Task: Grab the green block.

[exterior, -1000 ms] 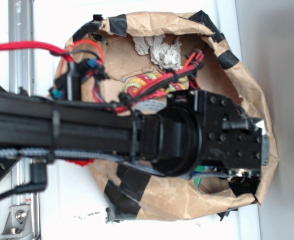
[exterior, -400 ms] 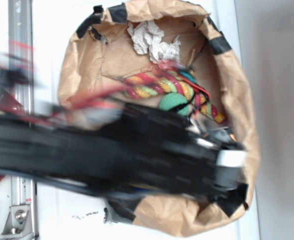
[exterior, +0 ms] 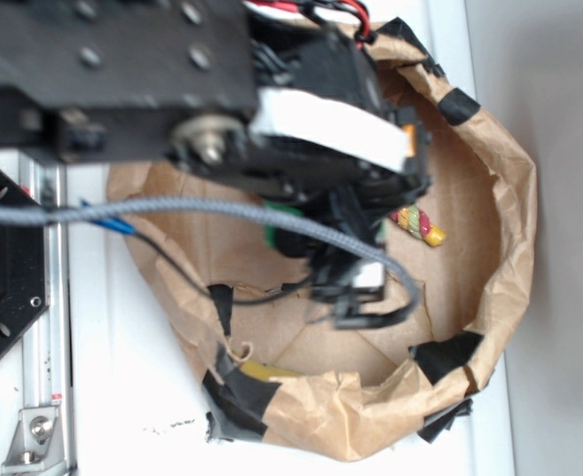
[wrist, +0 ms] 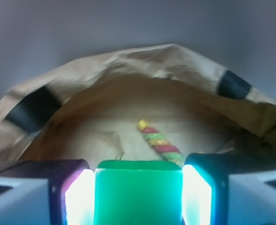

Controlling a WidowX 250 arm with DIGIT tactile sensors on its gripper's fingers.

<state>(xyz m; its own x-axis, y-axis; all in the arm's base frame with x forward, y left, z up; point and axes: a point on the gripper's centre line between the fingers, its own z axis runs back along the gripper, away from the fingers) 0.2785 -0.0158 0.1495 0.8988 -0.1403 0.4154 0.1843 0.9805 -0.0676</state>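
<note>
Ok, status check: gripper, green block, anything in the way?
Gripper shut on green block, inside paper bag. Rope toy lies ahead, clear. Nothing blocking.

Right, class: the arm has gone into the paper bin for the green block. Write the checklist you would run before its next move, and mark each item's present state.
1. Green block sits between the fingers: ok, both pads flank it in the wrist view.
2. It is the flat block, not the ball: ok.
3. Grip firm enough to lift: cannot tell.
4. Rope toy apart from the gripper: ok, it lies beyond the block.
5. Path up past the bin wall: cannot tell; the arm hides much of the exterior view.
6. Cable free of the rim: cannot tell.
</note>
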